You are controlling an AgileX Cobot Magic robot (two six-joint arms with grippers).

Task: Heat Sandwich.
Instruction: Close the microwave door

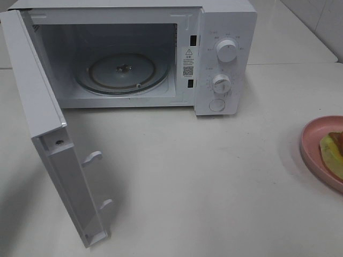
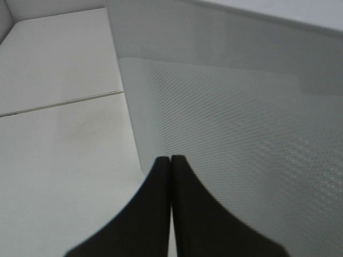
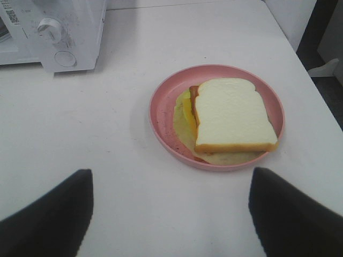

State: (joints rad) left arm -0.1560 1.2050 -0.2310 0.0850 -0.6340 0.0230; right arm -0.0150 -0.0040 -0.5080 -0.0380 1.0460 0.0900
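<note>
Two grippers are in our pictures, each seen only from its own wrist camera. Nearest to that camera, the left gripper (image 2: 171, 159) has its dark fingers (image 2: 155, 214) pressed together with nothing between them, and its tips are close to the dotted panel of the microwave door (image 2: 241, 160). The right gripper (image 3: 170, 209) has its fingers (image 3: 48, 219) spread wide and holds nothing; it hangs above the white table (image 3: 107, 134), near the pink plate (image 3: 161, 115). On this plate we see the sandwich (image 3: 230, 115), lying flat with a pale bread slice on top and yellow-green filling showing at one side. In the high view the plate sits at the right edge of the table, well apart from the microwave (image 1: 225, 59). Farther back, the microwave stands with its door swung fully open to the left, and inside we see the glass turntable (image 1: 122, 72) with nothing on it. Two white knobs (image 1: 226, 51) are on its right panel.
</note>
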